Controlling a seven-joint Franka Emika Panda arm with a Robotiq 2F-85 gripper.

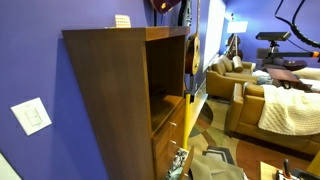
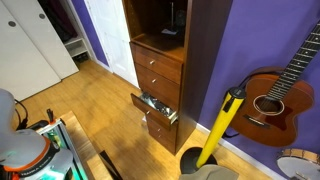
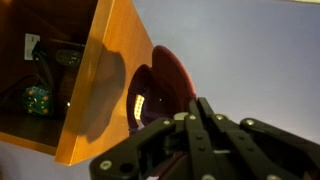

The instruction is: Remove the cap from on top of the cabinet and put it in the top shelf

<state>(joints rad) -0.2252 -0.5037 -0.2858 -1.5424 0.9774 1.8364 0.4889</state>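
Maroon cap [image 3: 165,80] held at its edge by the black hand [image 3: 202,106], fingers squeezed together on it, cap just above the top of the brown cabinet [image 1: 110,90], near a white card [image 1: 122,20]

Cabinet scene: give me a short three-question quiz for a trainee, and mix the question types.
1. True or false: the cap lies inside the top shelf of the cabinet.
2. In an exterior view, what stands against the purple wall beside the cabinet? A) a guitar B) a ladder C) a bicycle
3. Name the small pale thing that sits on the cabinet's top, apart from the cap.

Key
1. False: the cap is up at the cabinet's top, not in the top shelf.
2. A
3. The white card.
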